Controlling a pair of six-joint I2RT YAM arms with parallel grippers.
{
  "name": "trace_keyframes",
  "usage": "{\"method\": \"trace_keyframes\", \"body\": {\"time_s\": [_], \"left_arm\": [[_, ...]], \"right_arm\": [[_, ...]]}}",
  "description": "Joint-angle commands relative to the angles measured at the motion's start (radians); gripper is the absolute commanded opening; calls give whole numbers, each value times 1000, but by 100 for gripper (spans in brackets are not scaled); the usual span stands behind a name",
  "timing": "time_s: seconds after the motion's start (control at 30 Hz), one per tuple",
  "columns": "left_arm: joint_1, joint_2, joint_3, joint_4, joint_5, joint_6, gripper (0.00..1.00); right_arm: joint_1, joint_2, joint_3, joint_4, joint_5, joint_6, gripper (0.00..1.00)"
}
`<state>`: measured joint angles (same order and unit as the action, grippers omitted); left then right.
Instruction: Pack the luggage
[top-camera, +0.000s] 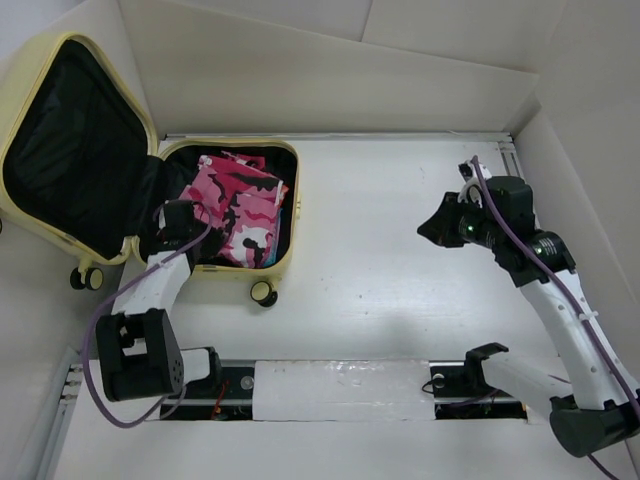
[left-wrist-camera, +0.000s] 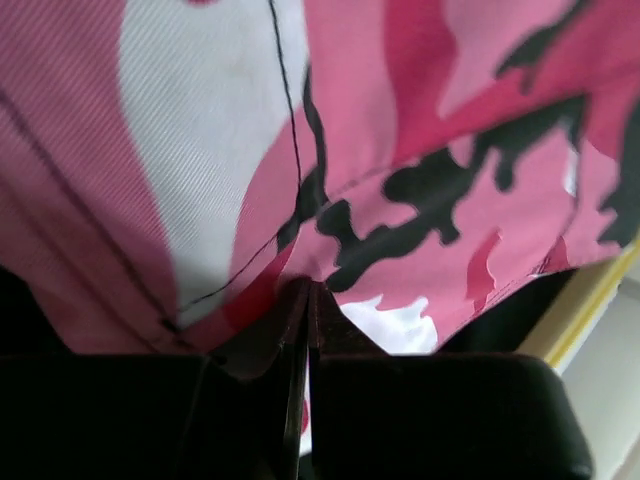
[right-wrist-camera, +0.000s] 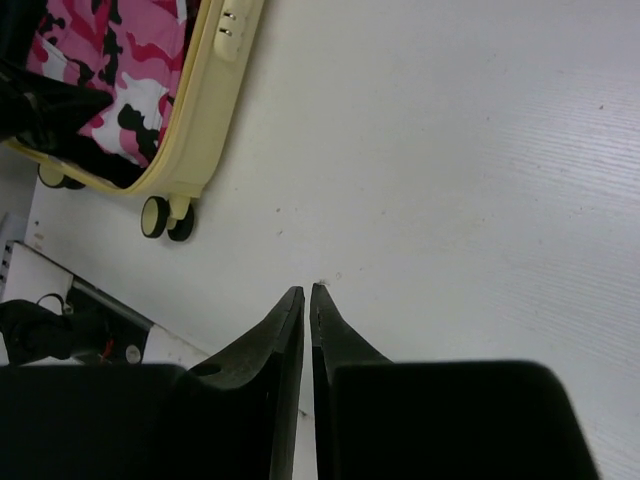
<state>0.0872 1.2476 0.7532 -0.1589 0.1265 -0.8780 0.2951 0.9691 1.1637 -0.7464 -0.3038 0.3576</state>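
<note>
The pale yellow luggage (top-camera: 294, 200) lies open at the table's left, its black-lined lid (top-camera: 60, 140) raised to the left. A pink camouflage cloth (top-camera: 240, 205) fills the base. My left gripper (top-camera: 183, 216) is at the base's near left edge. In the left wrist view it (left-wrist-camera: 307, 286) is shut, with its tips against the cloth (left-wrist-camera: 420, 100), and the yellow rim (left-wrist-camera: 590, 300) shows at the right. My right gripper (top-camera: 434, 228) is shut and empty above the bare table, far right of the luggage. The right wrist view shows the gripper (right-wrist-camera: 307, 288), the luggage wall (right-wrist-camera: 215, 80) and the cloth (right-wrist-camera: 110, 60).
Caster wheels (top-camera: 263, 292) stick out at the luggage's near edge and also show in the right wrist view (right-wrist-camera: 165, 216). A white rail strip (top-camera: 340, 388) runs between the arm bases. White walls (top-camera: 350, 90) enclose the table at the back and sides.
</note>
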Motion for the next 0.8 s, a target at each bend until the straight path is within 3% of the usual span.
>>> {"method": "trace_keyframes", "body": {"time_s": [0.0,0.13,0.2,0.33,0.43,0.6,0.67,0.77], "left_arm": [[22,7,-92,61,74,-70,0],[-30,-89,7,12,-6,-79,0],[-30,-129,101,-82,-50,-67,9],[-30,-163,456,-339,-221,-39,34],[-30,-183,607,-581,-434,-27,48],[23,-177,900,-871,-788,40,57],[23,-152,1006,-968,-856,101,57],[115,-209,993,-969,-890,168,63]], "right_arm": [[16,-35,-12,45,5,-20,12],[16,-44,-12,45,-27,-20,14],[29,-44,-2,45,-58,-20,14],[84,-34,-2,64,-129,-29,15],[133,-23,-2,91,-182,-51,15],[226,-13,11,116,-213,-98,16],[251,-13,11,133,-225,-98,19],[295,-13,11,160,-248,-109,27]]}}
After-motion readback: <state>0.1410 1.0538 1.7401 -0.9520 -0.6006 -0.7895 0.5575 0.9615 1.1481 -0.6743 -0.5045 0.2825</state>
